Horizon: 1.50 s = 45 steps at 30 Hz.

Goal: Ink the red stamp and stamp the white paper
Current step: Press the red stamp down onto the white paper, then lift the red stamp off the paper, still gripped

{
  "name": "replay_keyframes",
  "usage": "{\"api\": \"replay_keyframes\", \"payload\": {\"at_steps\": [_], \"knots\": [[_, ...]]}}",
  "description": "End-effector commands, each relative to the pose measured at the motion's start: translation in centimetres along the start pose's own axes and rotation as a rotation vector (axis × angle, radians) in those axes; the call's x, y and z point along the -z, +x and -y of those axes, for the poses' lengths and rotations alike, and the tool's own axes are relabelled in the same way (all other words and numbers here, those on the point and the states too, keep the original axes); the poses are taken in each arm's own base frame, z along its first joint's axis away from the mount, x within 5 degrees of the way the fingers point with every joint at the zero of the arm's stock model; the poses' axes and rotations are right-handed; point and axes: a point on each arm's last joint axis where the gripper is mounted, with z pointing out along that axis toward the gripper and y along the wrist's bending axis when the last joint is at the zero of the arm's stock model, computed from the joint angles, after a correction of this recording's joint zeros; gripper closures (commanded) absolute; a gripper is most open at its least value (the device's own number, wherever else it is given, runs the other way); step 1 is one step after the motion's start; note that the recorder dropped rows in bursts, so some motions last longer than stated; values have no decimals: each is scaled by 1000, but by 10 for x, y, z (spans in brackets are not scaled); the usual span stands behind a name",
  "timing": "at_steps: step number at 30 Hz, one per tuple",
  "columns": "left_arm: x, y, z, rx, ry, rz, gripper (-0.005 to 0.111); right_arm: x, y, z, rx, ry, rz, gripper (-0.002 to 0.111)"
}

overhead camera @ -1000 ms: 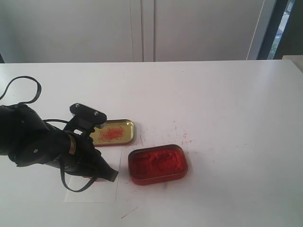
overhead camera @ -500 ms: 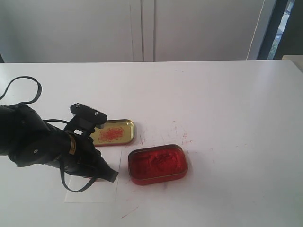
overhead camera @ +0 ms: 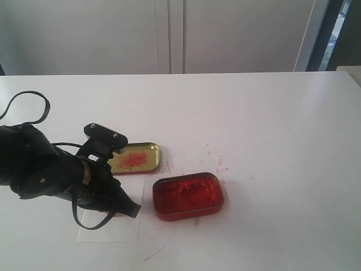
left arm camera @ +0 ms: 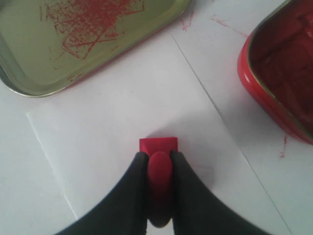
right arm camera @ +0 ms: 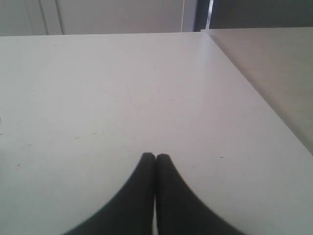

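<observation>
My left gripper (left arm camera: 159, 157) is shut on the knob handle of the red stamp (left arm camera: 158, 146), whose rectangular base rests flat on the white paper (left arm camera: 127, 122). In the exterior view the left gripper (overhead camera: 125, 208) sits low over the paper (overhead camera: 118, 231) at the front left, and the stamp itself is hidden behind the fingers. My right gripper (right arm camera: 155, 157) is shut with nothing in it, above bare table; it is out of the exterior view.
The open red ink tin (overhead camera: 188, 196) sits just right of the paper. The gold lid (overhead camera: 135, 158) with red smears lies behind the paper. Red scribbles (overhead camera: 211, 158) mark the white table (overhead camera: 254, 113). A cable (overhead camera: 25, 104) loops off the left arm.
</observation>
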Motion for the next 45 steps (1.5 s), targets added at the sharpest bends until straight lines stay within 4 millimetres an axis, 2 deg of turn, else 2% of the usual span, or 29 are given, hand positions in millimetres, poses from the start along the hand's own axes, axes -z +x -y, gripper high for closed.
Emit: {"api": "replay_keyframes", "payload": {"at_steps": [1, 12, 24, 32, 45], "knots": [[-13, 31, -4, 0, -56, -230, 107, 0, 0, 0, 1, -4, 14, 108], [-11, 23, -4, -3, -68, -236, 107, 0, 0, 0, 1, -4, 14, 108], [28, 3, -5, 1, -64, -107, 107, 0, 0, 0, 1, -4, 14, 108], [44, -2, -5, 7, -57, -44, 107, 0, 0, 0, 1, -4, 14, 108], [46, -3, -5, 7, -55, -35, 107, 0, 0, 0, 1, -4, 14, 108]]}}
